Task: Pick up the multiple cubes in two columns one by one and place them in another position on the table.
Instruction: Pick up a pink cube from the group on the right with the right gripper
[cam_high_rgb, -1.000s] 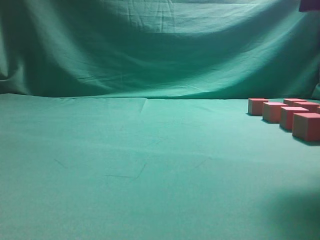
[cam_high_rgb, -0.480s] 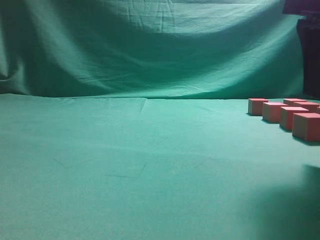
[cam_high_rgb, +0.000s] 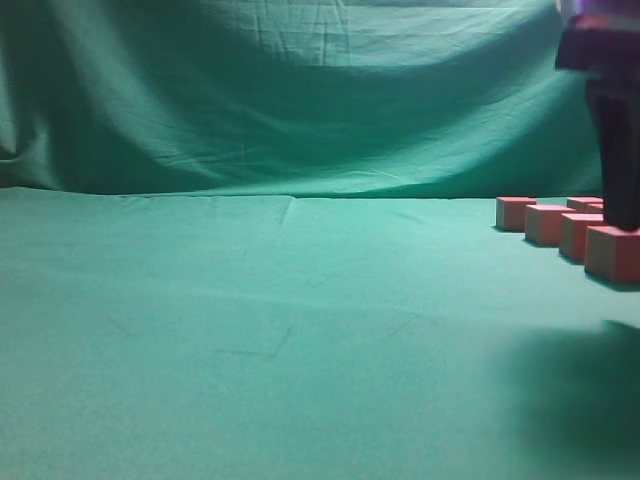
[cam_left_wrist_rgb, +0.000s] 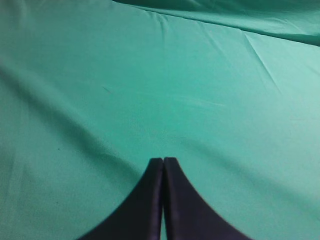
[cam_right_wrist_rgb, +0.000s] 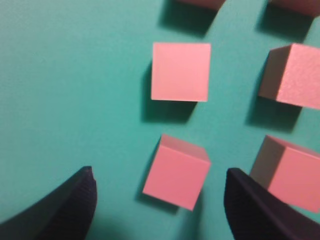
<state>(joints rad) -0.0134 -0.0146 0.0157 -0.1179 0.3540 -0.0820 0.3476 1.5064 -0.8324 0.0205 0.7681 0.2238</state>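
In the right wrist view the right gripper (cam_right_wrist_rgb: 159, 200) was seen with its two dark fingers (cam_right_wrist_rgb: 70, 202) spread wide, nothing held between them. Directly between the fingers, on the table (cam_right_wrist_rgb: 75, 90), the nearest cube (cam_right_wrist_rgb: 175, 172) was found, slightly turned against its neighbours and not touched by either finger. Just beyond it a second cube (cam_right_wrist_rgb: 180, 71) was seen squarely from above. To the right, a parallel column was made out: one cube (cam_right_wrist_rgb: 286, 172) close beside the right-hand finger, another (cam_right_wrist_rgb: 294, 75) farther on. Two more were only glimpsed at the top edge, cut off by the frame.

In the exterior view the same blocks were seen from the side at the far right: a front cube (cam_high_rgb: 612, 253) with others lined up behind it, the farthest (cam_high_rgb: 514, 212) lying nearest the draped green backdrop (cam_high_rgb: 300, 90). The dark body of the right arm (cam_high_rgb: 610, 120) was seen hanging above them, blurred, and part of the rear cubes was hidden behind it. Its fingertips could not be told apart there. A broad shadow (cam_high_rgb: 580, 400) was cast on the cloth in the near right corner.

The left wrist view alone showed the left gripper (cam_left_wrist_rgb: 163, 165): its fingers were pressed together, tips touching, over bare wrinkled cloth, with no cube in sight.
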